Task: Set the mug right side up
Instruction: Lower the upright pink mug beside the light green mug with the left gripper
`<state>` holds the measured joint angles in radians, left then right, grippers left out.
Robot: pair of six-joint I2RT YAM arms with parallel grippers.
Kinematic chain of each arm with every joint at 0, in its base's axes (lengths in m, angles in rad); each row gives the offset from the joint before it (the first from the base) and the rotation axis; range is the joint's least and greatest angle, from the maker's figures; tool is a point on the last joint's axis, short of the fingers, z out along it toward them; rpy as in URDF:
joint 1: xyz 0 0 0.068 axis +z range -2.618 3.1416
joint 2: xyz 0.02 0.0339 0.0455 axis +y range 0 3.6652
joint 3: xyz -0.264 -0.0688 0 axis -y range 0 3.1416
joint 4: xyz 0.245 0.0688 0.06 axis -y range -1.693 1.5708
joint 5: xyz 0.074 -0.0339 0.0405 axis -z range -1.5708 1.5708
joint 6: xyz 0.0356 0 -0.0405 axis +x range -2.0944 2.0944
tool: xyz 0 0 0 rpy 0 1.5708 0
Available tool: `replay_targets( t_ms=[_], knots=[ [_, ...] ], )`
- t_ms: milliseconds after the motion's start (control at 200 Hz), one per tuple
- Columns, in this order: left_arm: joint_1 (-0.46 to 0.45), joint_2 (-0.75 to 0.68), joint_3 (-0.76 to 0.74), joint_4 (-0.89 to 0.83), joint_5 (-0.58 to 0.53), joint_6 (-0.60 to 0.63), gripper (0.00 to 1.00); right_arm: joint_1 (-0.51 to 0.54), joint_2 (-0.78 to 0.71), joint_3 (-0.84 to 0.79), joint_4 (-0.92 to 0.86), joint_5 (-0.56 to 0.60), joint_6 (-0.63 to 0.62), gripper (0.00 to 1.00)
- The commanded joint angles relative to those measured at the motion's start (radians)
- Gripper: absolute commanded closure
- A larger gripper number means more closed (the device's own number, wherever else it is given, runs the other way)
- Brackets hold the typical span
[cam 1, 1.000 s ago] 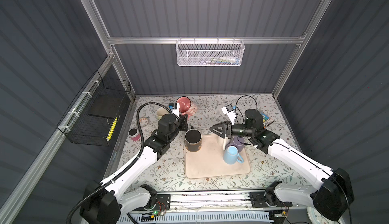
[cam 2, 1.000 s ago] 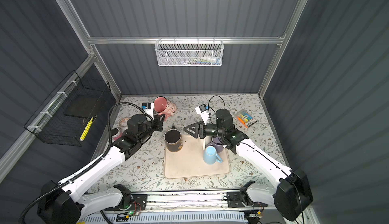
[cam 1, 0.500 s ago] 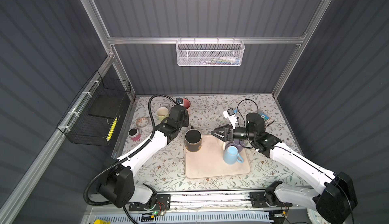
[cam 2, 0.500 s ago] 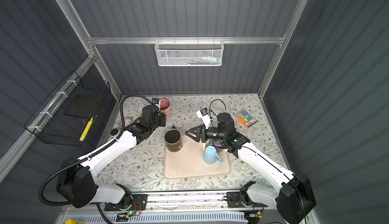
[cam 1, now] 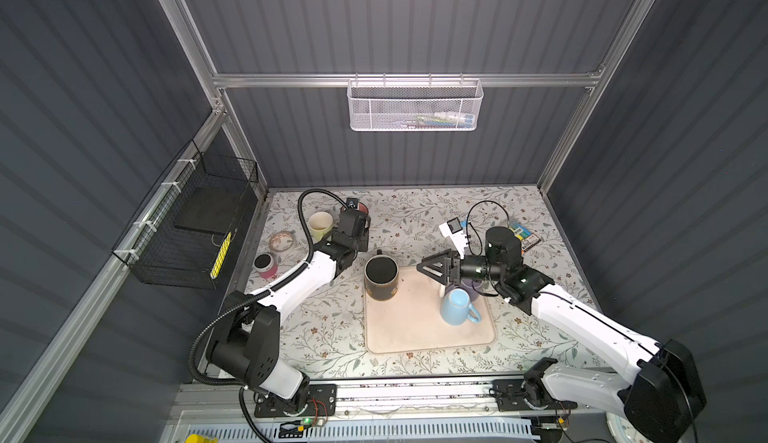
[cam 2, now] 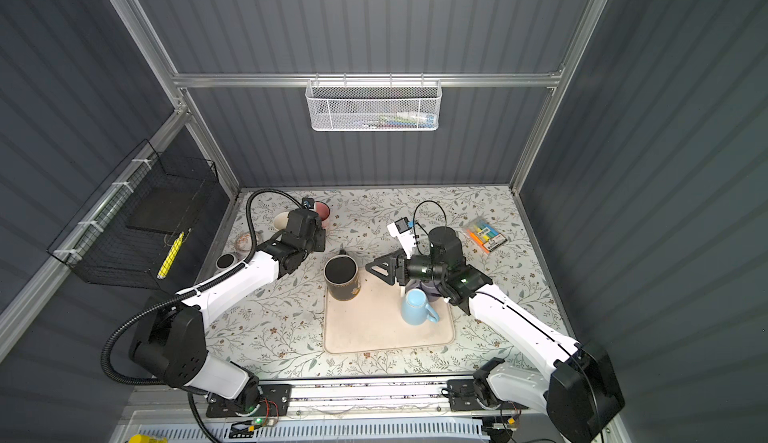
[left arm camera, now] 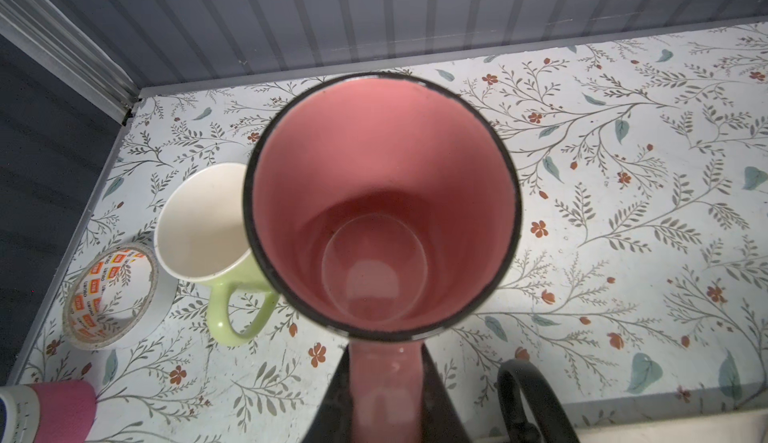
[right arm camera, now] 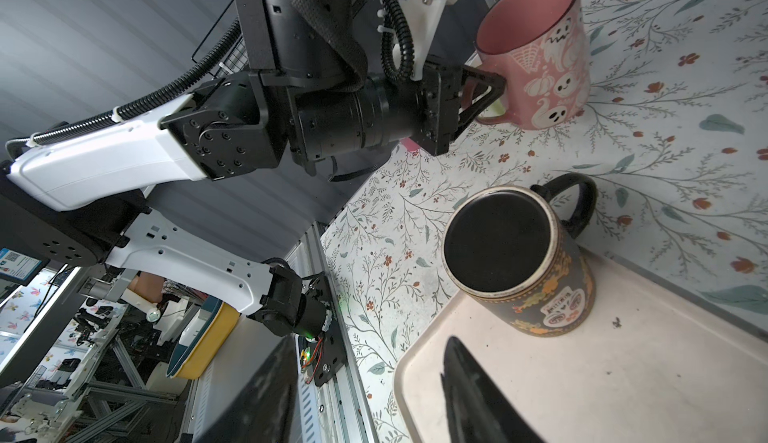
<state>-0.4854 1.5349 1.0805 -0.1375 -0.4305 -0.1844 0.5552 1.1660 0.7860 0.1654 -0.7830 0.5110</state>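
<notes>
The pink mug (right arm camera: 540, 58) with white ghost drawings is held in the air near the table's back left, mouth up, its base still above the floral surface. In the left wrist view I look straight down into its pink inside (left arm camera: 382, 212). My left gripper (right arm camera: 494, 87) is shut on the mug's handle (left arm camera: 384, 378). In both top views my left wrist covers most of the mug (cam 1: 361, 209) (cam 2: 323, 211). My right gripper (cam 1: 428, 268) (cam 2: 376, 268) hangs open and empty over the tray's back edge, beside the black mug.
A black mug (cam 1: 381, 281) (right arm camera: 519, 262) stands at a corner of the beige tray (cam 1: 415, 333). On the tray are a light blue mug (cam 1: 457, 306) and a purple one (cam 1: 471, 287). A green mug (left arm camera: 199, 220), a tape roll (left arm camera: 108, 295) and a pink cylinder (cam 1: 265, 265) sit left.
My left arm has stretched toward the back and brought the pink mug down and upright; my wrist now covers most of it from above. The right gripper has barely shifted.
</notes>
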Motion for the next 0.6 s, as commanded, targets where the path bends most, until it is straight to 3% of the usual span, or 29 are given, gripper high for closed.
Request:
replay_targets(
  t_ms=[0,595],
  knots=[
    [0.02,-0.002,0.024,0.159,-0.032,-0.01,1.0,0.003,0.004,-0.016,0.029,-0.019,-0.018,0.43],
    [0.073,0.112,0.005,0.303,0.06,-0.009,1.0,0.003,0.026,-0.02,0.049,-0.025,-0.029,0.43]
  ],
)
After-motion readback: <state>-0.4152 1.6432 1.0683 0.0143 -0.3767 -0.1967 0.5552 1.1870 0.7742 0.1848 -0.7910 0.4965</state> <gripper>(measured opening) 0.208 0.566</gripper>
